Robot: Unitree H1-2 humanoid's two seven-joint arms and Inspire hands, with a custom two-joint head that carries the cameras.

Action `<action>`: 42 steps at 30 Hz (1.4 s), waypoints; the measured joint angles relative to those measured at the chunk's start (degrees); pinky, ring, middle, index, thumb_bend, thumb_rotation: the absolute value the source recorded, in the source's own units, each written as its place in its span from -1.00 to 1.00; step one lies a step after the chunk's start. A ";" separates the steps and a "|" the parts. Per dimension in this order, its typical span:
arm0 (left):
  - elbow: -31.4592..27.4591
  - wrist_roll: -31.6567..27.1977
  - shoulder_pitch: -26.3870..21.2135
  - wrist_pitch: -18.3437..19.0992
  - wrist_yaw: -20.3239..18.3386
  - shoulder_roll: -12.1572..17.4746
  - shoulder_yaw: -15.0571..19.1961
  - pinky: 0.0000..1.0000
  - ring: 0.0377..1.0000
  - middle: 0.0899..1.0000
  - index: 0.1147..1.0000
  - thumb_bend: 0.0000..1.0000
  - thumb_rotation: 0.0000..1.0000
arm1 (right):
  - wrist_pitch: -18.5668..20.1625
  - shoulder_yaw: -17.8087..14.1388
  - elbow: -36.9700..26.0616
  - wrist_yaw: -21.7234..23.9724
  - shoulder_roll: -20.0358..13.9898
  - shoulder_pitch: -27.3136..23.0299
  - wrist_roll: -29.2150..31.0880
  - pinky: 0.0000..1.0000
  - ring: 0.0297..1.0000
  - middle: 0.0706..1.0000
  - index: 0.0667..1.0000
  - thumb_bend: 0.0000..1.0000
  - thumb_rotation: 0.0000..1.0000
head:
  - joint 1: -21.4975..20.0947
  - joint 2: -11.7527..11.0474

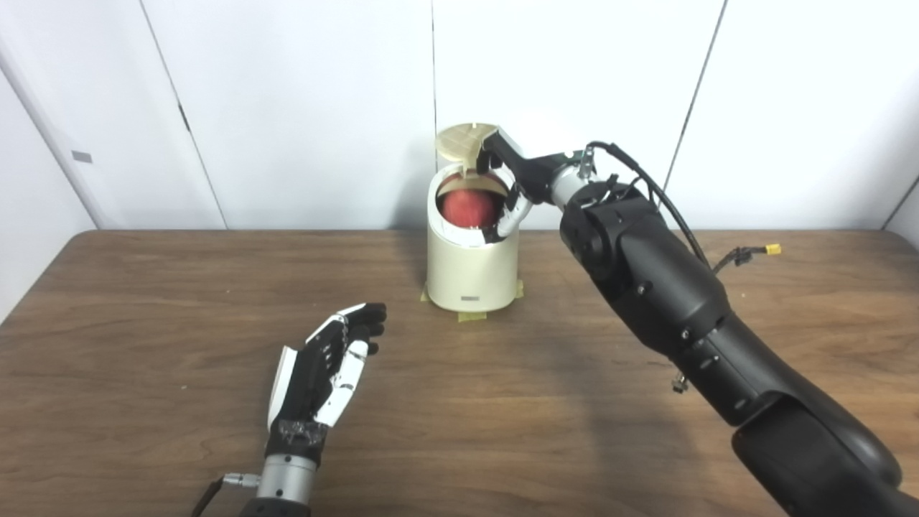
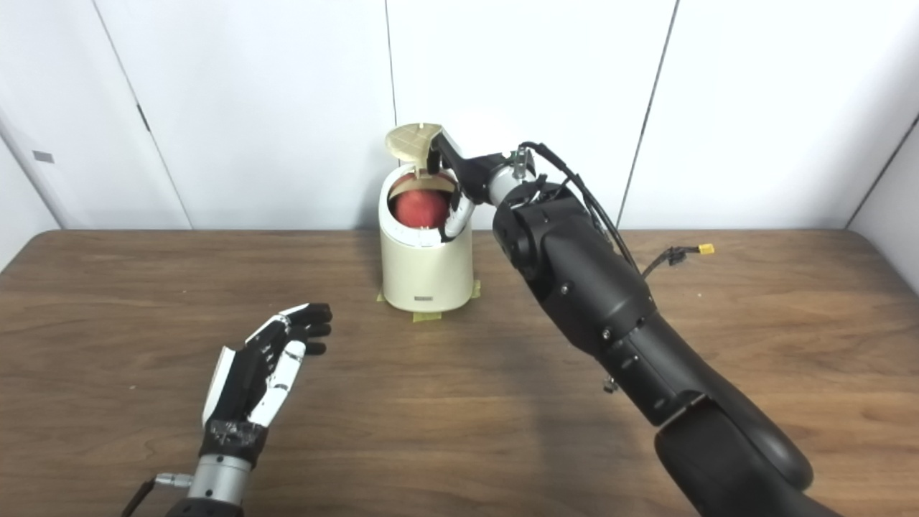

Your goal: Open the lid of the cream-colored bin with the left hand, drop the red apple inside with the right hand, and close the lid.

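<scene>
The cream-colored bin [image 1: 470, 269] stands at the back middle of the table, its round lid [image 1: 463, 141] tipped up and open. The red apple [image 1: 470, 207] sits in the bin's mouth, just below the rim. My right hand [image 1: 511, 188] reaches over the bin from the right, its fingers [image 1: 511, 219] curled against the apple's right side but not yet holding it; the far side of the hand is hidden. My left hand [image 1: 327, 366] is open and empty, low over the table at the front left, well clear of the bin. The scene also shows in the right eye view, with the bin [image 2: 423, 266] and the apple [image 2: 422, 207].
The bin is fixed to the wooden table [image 1: 143, 323] with yellowish tape [image 1: 470, 314] at its base. A loose cable with a yellow connector [image 1: 772, 250] hangs off my right arm. White wall panels stand right behind the bin.
</scene>
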 measured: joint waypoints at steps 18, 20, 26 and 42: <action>0.00 -0.78 -0.01 0.00 -0.04 -0.01 0.00 0.41 0.50 0.49 0.42 -0.46 0.35 | -5.40 -1.74 2.11 -12.12 0.51 2.19 0.86 -0.50 -0.35 -0.18 -0.13 0.14 -0.70 | -0.09 -0.18; 0.00 -0.78 0.00 0.01 -0.04 0.00 -0.04 0.40 0.49 0.49 0.43 -0.48 0.34 | -7.33 -2.41 2.68 -16.21 0.71 2.95 1.44 -0.59 -0.48 -0.32 -0.13 0.06 -0.68 | 0.00 -0.09; 0.01 -0.90 -0.01 -0.01 -0.16 0.04 -0.13 0.40 0.49 0.49 0.43 -0.50 0.33 | -13.44 -6.98 3.53 -28.48 1.58 3.92 5.19 -0.56 -0.44 -0.20 -0.11 0.04 -0.89 | -0.09 -0.09; 0.25 -1.36 -0.13 -0.16 0.10 0.03 0.38 0.28 0.40 0.41 0.34 -0.44 0.27 | -37.10 -22.26 -4.83 -46.62 7.24 23.19 30.03 -0.47 -0.41 -0.20 -0.05 0.02 -0.98 | -0.44 -0.44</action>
